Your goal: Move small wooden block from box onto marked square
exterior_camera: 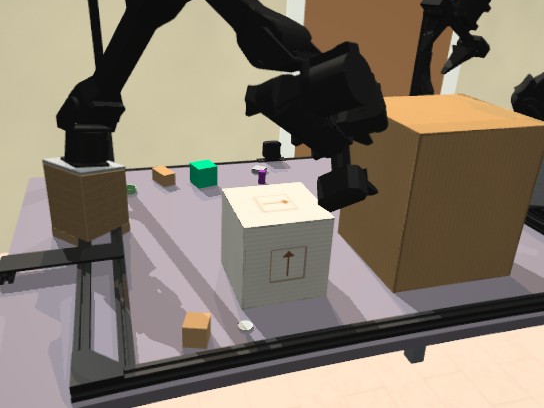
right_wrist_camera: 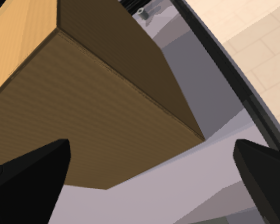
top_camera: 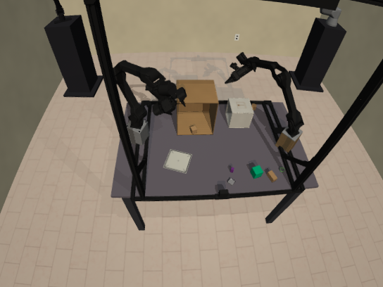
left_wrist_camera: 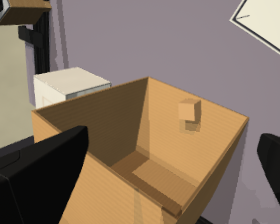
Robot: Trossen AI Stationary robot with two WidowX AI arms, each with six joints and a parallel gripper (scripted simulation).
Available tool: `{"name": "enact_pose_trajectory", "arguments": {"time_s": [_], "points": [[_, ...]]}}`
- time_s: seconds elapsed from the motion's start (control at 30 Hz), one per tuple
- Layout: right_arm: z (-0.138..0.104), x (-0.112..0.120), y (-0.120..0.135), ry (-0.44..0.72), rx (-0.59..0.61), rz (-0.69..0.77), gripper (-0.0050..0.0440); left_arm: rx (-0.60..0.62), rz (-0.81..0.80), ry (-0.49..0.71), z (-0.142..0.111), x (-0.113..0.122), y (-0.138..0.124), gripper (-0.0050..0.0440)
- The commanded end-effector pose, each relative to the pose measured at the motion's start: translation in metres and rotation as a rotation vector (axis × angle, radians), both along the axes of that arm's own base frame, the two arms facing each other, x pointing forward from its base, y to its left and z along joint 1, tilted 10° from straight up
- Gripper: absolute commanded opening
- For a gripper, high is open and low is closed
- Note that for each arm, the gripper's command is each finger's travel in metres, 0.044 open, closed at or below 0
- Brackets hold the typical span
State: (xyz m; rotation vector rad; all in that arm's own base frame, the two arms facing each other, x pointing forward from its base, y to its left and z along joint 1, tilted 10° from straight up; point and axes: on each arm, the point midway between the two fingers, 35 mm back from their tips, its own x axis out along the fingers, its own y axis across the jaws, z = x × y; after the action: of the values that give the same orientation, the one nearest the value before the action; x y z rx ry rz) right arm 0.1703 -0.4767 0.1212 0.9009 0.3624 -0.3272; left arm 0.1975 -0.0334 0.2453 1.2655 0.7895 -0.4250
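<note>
The brown cardboard box [top_camera: 195, 107] stands at the back middle of the table, open side toward the front. The small wooden block [top_camera: 193, 129] sits on its floor near the opening, and it also shows in the left wrist view [left_wrist_camera: 189, 111]. The white marked square [top_camera: 177, 161] lies in front, to the left. My left gripper [top_camera: 181, 96] is open and empty, close to the box's upper left front corner; I cannot tell if it touches. My right gripper [top_camera: 230, 79] is open and empty, in the air above the gap between the brown box and a white box.
A white box [top_camera: 240, 112] stands right of the brown box. A green cube [top_camera: 256, 171], a tan block [top_camera: 271, 174], a purple piece [top_camera: 231, 169] and a grey cube [top_camera: 231, 181] lie front right. Another tan block [exterior_camera: 196, 329] lies behind the white box. Black frame posts surround the table.
</note>
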Motion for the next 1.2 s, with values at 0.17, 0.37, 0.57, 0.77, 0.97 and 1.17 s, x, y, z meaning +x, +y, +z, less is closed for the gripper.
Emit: {"name": "enact_pose_trajectory", "arguments": {"time_s": [0.17,0.37,0.57,0.77,0.97,1.17], "points": [[0.001,-0.023,-0.011,-0.167,0.041,0.052,0.04,0.144,-0.076,0.031,0.013,-0.038,0.028,0.04],[0.004,-0.035,-0.016,-0.246,0.048,0.05,0.04,0.204,-0.108,0.049,0.015,-0.054,0.039,0.04],[0.006,-0.042,-0.017,-0.288,0.062,0.044,0.04,0.234,-0.124,0.058,0.016,-0.062,0.045,0.04],[0.008,-0.051,-0.02,-0.341,0.064,0.035,0.04,0.273,-0.145,0.071,0.017,-0.073,0.053,0.04],[0.008,-0.051,-0.02,-0.345,0.066,0.034,0.04,0.275,-0.147,0.072,0.017,-0.073,0.054,0.04],[0.008,-0.051,-0.02,-0.345,0.066,0.034,0.04,0.275,-0.147,0.072,0.017,-0.073,0.054,0.04]]}}
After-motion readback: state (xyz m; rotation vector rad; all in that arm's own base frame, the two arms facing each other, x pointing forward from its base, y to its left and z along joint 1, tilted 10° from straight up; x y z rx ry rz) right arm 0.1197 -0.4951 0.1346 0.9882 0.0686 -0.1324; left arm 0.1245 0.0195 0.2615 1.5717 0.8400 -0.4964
